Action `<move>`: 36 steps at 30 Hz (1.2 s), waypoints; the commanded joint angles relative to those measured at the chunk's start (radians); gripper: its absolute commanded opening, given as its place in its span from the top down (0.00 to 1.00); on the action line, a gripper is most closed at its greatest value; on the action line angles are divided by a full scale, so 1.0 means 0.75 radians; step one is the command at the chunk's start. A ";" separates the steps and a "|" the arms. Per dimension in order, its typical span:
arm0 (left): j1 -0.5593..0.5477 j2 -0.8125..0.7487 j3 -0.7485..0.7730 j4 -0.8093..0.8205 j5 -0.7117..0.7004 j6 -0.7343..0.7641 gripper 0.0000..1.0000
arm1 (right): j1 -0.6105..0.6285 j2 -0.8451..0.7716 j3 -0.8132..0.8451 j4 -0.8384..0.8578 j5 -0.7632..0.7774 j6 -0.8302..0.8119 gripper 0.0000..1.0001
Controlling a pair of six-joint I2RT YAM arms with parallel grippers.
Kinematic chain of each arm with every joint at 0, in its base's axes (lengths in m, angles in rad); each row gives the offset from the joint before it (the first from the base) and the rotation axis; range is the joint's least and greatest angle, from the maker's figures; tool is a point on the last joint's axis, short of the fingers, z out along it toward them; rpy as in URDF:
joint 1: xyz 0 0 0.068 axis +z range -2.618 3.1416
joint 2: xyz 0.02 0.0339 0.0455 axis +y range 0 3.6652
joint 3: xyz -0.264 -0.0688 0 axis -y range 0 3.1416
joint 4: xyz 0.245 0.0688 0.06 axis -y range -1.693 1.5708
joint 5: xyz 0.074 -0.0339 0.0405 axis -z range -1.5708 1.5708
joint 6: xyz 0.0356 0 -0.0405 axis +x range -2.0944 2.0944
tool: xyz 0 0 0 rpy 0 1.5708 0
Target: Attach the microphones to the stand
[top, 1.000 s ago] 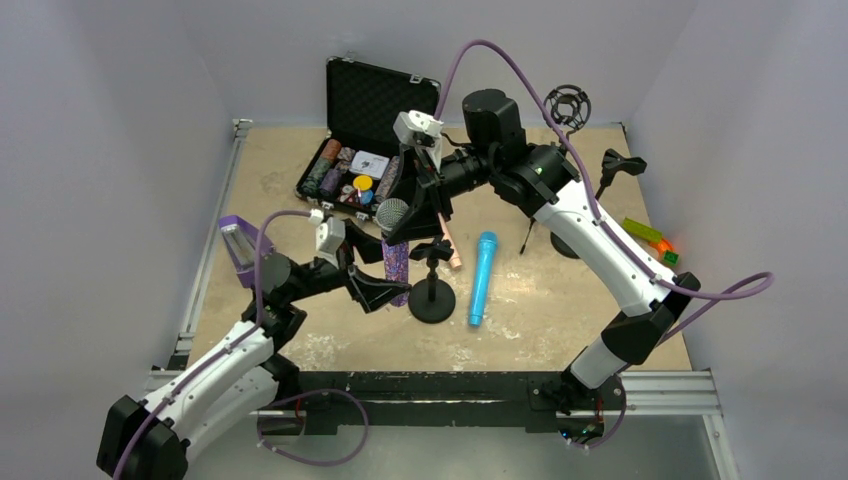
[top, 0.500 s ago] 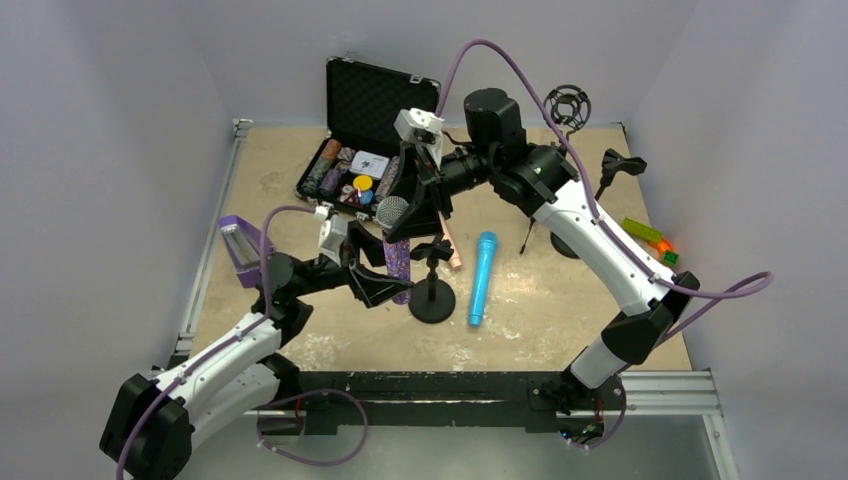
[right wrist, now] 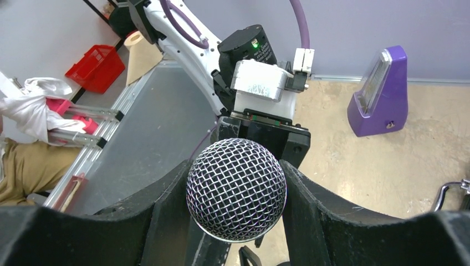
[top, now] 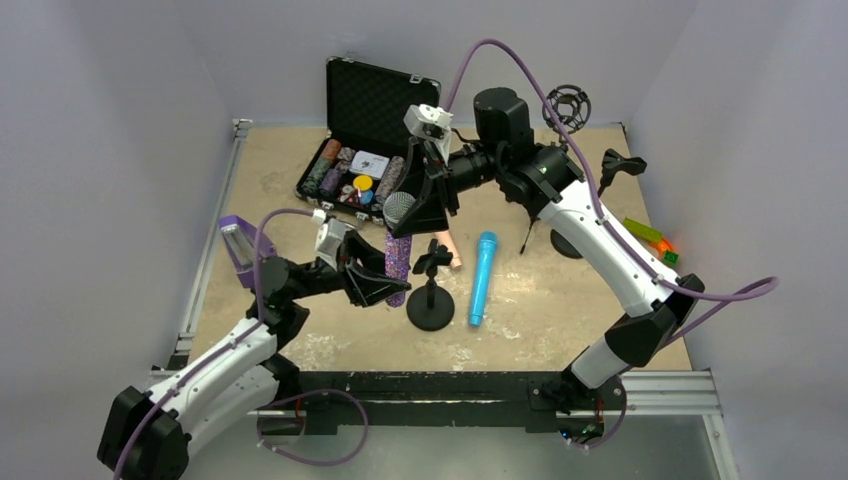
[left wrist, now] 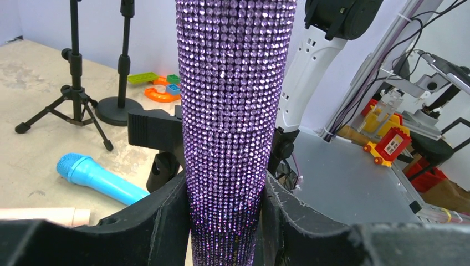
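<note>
The glittery purple microphone [top: 398,262] stands upright just left of the small black stand [top: 430,308], beside its clip [top: 432,262]. My right gripper [top: 420,205] is shut on its grey mesh head [right wrist: 236,188]. My left gripper [top: 378,283] is shut on the lower body of the purple microphone [left wrist: 235,100], with a finger pressed on each side. The blue microphone [top: 482,277] lies on the table right of the stand. The pink microphone [top: 451,250] lies behind the stand, mostly hidden. In the left wrist view, the stand's clip [left wrist: 151,128] shows behind the purple body.
An open black case [top: 372,98] with assorted items stands at the back. A purple metronome [top: 238,243] is at the left. Tall mic stands [top: 605,175] and a shock mount [top: 568,105] stand at the back right. Coloured bricks [top: 650,240] lie at the right edge.
My left gripper has closed onto the purple microphone's lower body. The right gripper, still on the mesh head, has shifted slightly right with the microphone.
</note>
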 commanded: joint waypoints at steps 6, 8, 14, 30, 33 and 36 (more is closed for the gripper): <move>-0.001 -0.373 0.145 -0.711 -0.256 0.409 1.00 | -0.013 -0.074 -0.001 -0.164 -0.127 -0.292 0.17; 0.001 -0.422 0.193 -0.864 -0.292 0.476 1.00 | -0.033 -0.080 0.004 -0.245 -0.116 -0.411 0.09; -0.001 -0.470 0.331 -1.233 -0.322 0.603 1.00 | -0.167 -0.096 -0.020 -0.560 -0.131 -0.975 0.05; 0.000 -0.667 0.399 -1.567 -0.378 0.755 1.00 | -0.025 0.035 -0.158 -0.935 0.077 -1.700 0.14; -0.001 -0.691 0.397 -1.583 -0.387 0.768 1.00 | -0.019 0.035 -0.188 -0.825 0.139 -1.559 0.28; -0.001 -0.694 0.394 -1.578 -0.381 0.774 1.00 | -0.020 -0.001 -0.232 -0.736 0.188 -1.474 0.43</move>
